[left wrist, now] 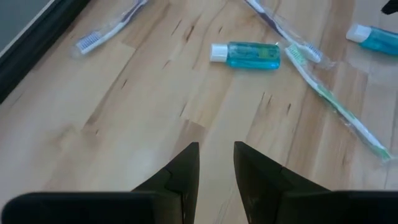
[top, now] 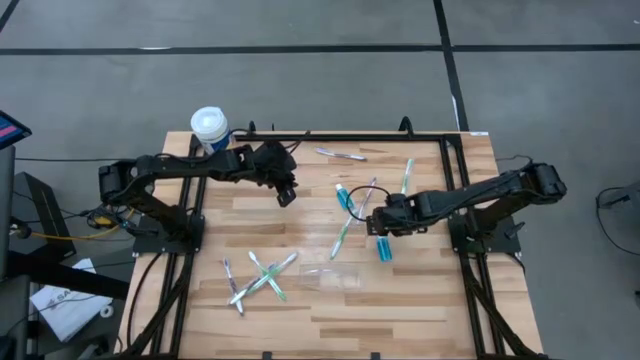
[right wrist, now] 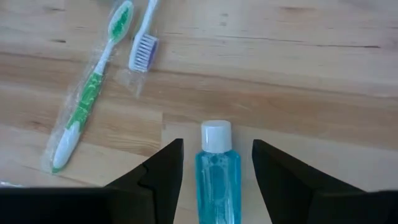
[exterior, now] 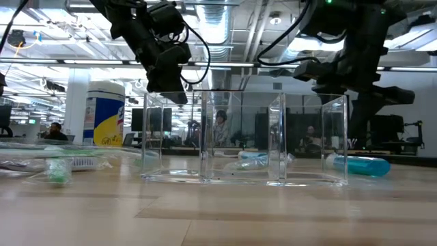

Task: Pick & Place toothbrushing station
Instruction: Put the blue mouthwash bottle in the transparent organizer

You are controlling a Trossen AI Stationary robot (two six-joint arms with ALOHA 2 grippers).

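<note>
Right wrist view shows the right gripper (right wrist: 216,163) low over the table (right wrist: 298,74), its 2 fingers apart on either side of a teal-blue tube (right wrist: 217,173) that lies flat, white cap pointing away, with no clear contact; a green toothbrush (right wrist: 90,93) and a purple-bristled toothbrush (right wrist: 144,37) lie just beyond. In the high view this tube (top: 384,249) is right of the table's centre, the other tube (top: 344,197) is nearer the far edge, more toothbrushes (top: 262,277) are scattered toward the near-left corner, and the clear plastic box (top: 332,273) sits near the near edge. The left gripper (top: 286,192) hangs above the far-left part of the table, fingers slightly apart and holding nothing.
</note>
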